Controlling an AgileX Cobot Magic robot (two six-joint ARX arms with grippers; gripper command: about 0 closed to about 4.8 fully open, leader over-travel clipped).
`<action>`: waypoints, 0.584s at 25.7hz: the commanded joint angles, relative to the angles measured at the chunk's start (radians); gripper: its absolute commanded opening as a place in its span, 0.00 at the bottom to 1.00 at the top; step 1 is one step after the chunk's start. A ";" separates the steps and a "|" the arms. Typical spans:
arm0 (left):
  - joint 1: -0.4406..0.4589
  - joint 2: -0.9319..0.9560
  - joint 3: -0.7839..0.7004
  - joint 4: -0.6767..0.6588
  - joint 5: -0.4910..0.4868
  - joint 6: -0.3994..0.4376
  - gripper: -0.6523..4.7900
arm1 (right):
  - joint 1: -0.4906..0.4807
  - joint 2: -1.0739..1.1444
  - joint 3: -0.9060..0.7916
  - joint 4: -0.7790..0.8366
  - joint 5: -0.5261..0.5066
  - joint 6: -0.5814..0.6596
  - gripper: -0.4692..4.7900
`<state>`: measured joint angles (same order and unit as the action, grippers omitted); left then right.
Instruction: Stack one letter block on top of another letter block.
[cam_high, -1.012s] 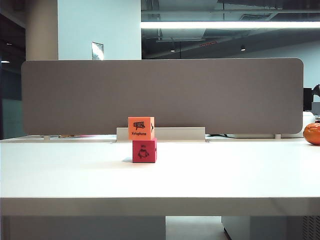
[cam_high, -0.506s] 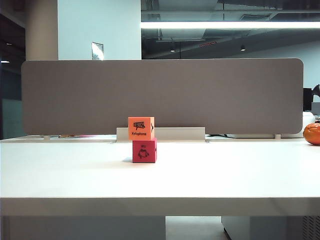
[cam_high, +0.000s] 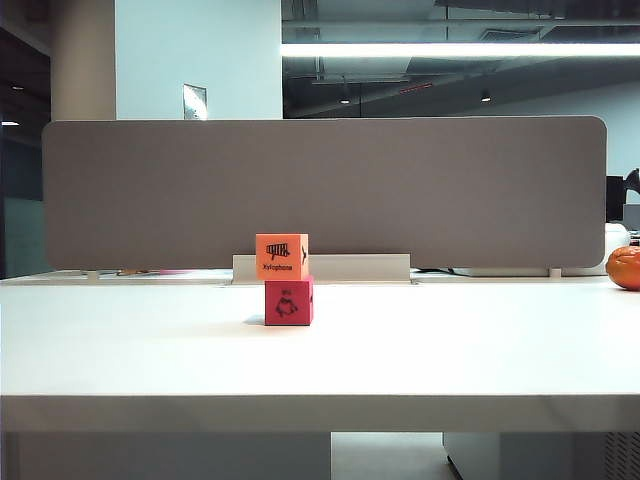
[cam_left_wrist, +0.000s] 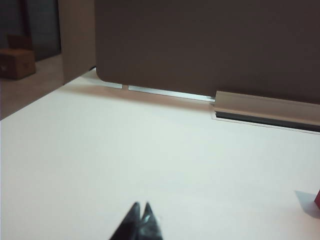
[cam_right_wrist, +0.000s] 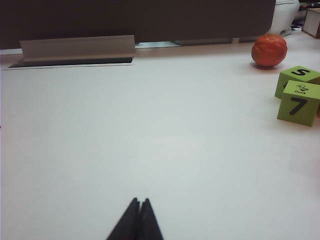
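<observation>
Stack: the orange letter block (cam_high: 282, 257), with its black xylophone drawing and the word "Xylophone", sits squarely on top of the pink-red letter block (cam_high: 289, 302), which carries a black animal-like drawing. The two touch, and the orange one is set slightly to the left of the one below.

Landmark: the stack stands on the white table (cam_high: 450, 350), in front of the grey divider panel (cam_high: 325, 190) and just in front of the left end of the pale cable tray (cam_high: 350, 268) at the panel's foot.

Exterior view only: you see the whole stack here, and neither arm nor gripper appears. An orange round fruit (cam_high: 625, 268) sits far to the right of the stack, at the picture's edge.

Left gripper (cam_left_wrist: 140, 210): your left wrist camera shows its two dark fingertips pressed together, holding nothing, over bare table well apart from the stack. Only a sliver of the pink-red block (cam_left_wrist: 317, 199) and its shadow shows at the frame edge; the orange block is out of this view.

Right gripper (cam_right_wrist: 138, 205): its fingertips also meet in a closed point, empty, above bare table.

Right wrist view only: the stack does not appear. You see the fruit (cam_right_wrist: 269, 50) and, near it, two green blocks touching each other, one marked "S" (cam_right_wrist: 299, 77), the other marked "7" and "Duck" (cam_right_wrist: 298, 102). The exterior view does not show these blocks.
</observation>
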<state>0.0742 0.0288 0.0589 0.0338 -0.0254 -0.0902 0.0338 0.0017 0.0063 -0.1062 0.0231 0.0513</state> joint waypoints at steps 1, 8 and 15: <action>0.001 -0.025 -0.031 0.028 0.004 0.004 0.11 | 0.001 -0.002 -0.006 0.005 0.001 -0.003 0.09; 0.001 -0.025 -0.051 0.027 0.004 0.004 0.11 | 0.001 -0.002 -0.006 0.005 0.001 -0.003 0.09; 0.001 -0.025 -0.051 0.032 0.004 0.004 0.11 | 0.001 -0.002 -0.006 0.005 0.001 -0.003 0.09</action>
<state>0.0742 0.0044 0.0048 0.0490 -0.0254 -0.0895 0.0338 0.0017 0.0063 -0.1116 0.0231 0.0517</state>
